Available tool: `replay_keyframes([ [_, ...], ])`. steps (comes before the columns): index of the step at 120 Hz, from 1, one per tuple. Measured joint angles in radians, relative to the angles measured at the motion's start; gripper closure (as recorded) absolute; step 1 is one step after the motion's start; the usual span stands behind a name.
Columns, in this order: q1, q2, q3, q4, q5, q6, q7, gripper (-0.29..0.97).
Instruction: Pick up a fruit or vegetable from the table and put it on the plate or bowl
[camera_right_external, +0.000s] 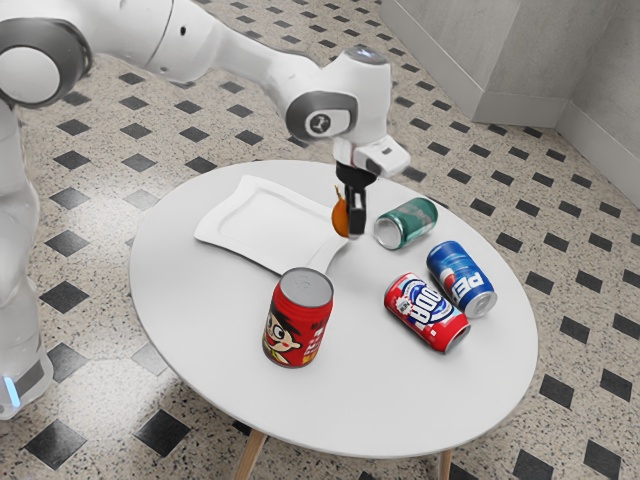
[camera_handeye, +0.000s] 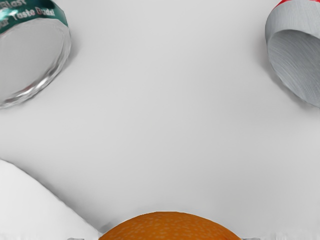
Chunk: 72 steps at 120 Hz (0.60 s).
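Tabletop (camera_right_external: 200, 300), round and white, is filling the middle of the exterior view, and my arm (camera_right_external: 230, 50) is reaching in over it from the upper left of the frame. Just left of center a white square plate (camera_right_external: 260, 220) is lying flat on the table.

Four cans are sharing the surface. A red can (camera_right_external: 298, 320) is standing upright toward the lower center. To its right a red, white and blue can (camera_right_external: 427, 312) is lying on its side, with a blue can (camera_right_external: 461, 278) lying just beside it, further right. A green can (camera_right_external: 406, 222) is lying on its side right of center, near the plate's right corner.

I am gripping an orange (camera_right_external: 343, 222) in my gripper (camera_right_external: 350, 210), the black fingers clamped on it from two sides. It is hanging at the plate's right corner, between the plate and the green can; I cannot tell whether it is touching anything below.

In the wrist view the orange (camera_handeye: 167, 227) is sitting right under my hand, with the plate's corner (camera_handeye: 25, 205) just beside it, bare table (camera_handeye: 165, 115) beyond, and the green can (camera_handeye: 30, 55) further off. A silver can end (camera_handeye: 295, 60) with a red edge is showing well apart from the green one; which can it belongs to I cannot tell.
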Motion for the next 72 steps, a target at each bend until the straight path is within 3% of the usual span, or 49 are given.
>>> replay_keyframes([
  [23,0.106,-0.131,0.012,-0.149,0.003,-0.001,-0.022,0.38],
  [40,0.134,-0.163,0.013,-0.175,0.005,0.0,-0.037,0.42],
  [53,0.143,-0.176,0.014,-0.175,0.0,-0.002,-0.039,0.19],
  [72,0.146,-0.191,0.012,-0.122,-0.022,0.009,-0.05,0.06],
])
